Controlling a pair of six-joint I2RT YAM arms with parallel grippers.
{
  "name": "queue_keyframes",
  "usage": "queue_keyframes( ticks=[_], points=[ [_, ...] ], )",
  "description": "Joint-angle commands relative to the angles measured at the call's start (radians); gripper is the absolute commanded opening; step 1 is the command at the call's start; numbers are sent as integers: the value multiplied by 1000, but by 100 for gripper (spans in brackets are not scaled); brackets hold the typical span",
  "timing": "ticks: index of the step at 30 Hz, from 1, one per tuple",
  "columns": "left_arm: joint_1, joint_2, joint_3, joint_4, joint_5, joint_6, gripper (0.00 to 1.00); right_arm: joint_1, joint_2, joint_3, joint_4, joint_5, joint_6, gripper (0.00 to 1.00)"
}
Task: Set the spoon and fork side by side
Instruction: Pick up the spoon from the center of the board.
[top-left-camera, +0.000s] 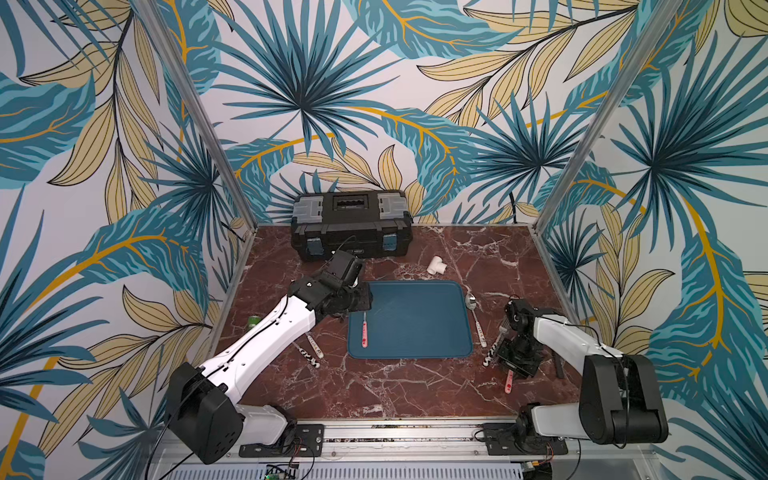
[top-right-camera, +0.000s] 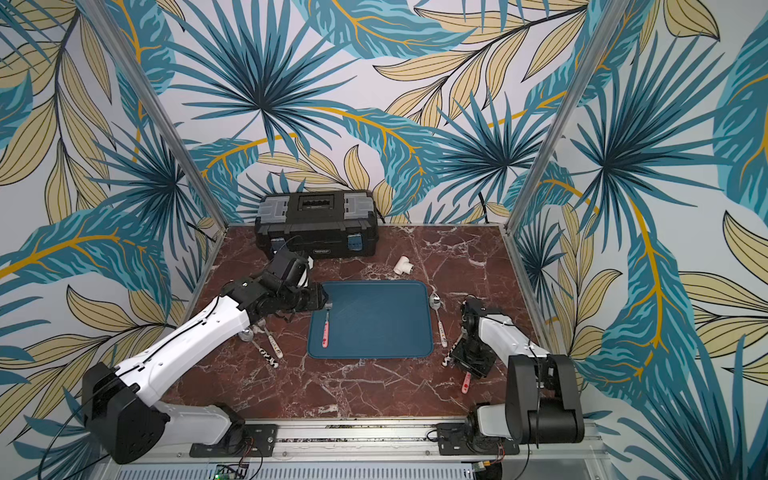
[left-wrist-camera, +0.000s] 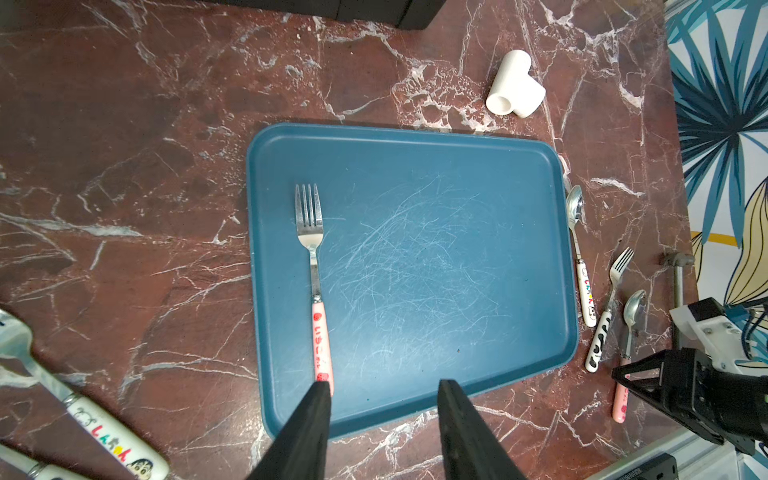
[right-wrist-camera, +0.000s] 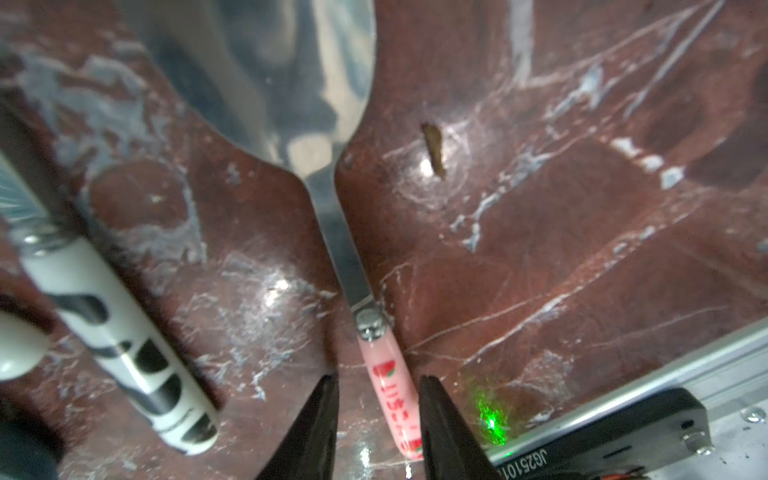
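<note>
R fingers (right-wrist-camera: 376, 419) narrow, straddling pink spoon (right-wrist-camera: 390, 386) lower centre w/o grip yet; L fingers (left-wrist-camera: 382, 419) half-wide, empty, over tray (left-wrist-camera: 457, 141) w/ fork (left-wrist-camera: 316, 266). Risk: off-centre close, handle skids on bench (right-wrist-camera: 582, 249) into cow fork (right-wrist-camera: 120, 340).

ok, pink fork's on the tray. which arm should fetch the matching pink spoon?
Right. The right gripper already straddles the pink spoon's handle, jaws open on either side, on the table beside the tray. The left gripper hovers open over the tray's opposite side by the pink fork.
</note>
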Motion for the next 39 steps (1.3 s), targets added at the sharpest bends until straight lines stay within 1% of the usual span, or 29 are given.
queue_keyframes(
  ticks=[1, 6, 12, 14, 17, 19, 25, 26, 31, 33, 35, 37, 39],
  points=[
    [-2, -14, -29, 10, 12, -2, 47, -6, -1, -20, 3, 9, 17, 37],
    [-2, -30, -30, -8, 6, -4, 47, -6, 22, -32, 41, -8, 20, 32],
    [-1, -42, -13, -48, -23, 16, 47, -6, 63, -27, 77, -33, 16, 31],
    [-2, -43, -13, -46, -18, 17, 47, -6, 61, -23, 80, -22, 13, 26],
    [-2, -45, -14, -48, -15, 15, 47, -6, 24, -35, 90, -26, 19, 17],
    [-3, -45, -16, -47, -20, 15, 47, -5, 4, -36, 93, -22, 18, 13],
    [-2, -44, -12, -42, -12, 13, 47, -5, -80, -36, 77, 11, 24, 6],
    [-2, -47, -12, -43, -12, 13, 47, -5, -98, -35, 75, 15, 25, 2],
    [-3, -60, -14, -47, -23, 13, 47, 2, -155, -12, 54, 21, 12, 2],
    [-1, -66, -12, -53, -31, 14, 47, 18, -172, 15, 47, 4, 2, 2],
    [-2, -74, -9, -59, -39, 16, 47, 58, -175, 62, 30, 8, -4, 2],
    [-1, -77, -2, -66, -47, 21, 47, 124, -157, 124, 10, 25, -7, 3],
    [-2, -79, 6, -76, -49, 24, 47, 213, -119, 195, -7, 52, -6, 2]
  ],
)
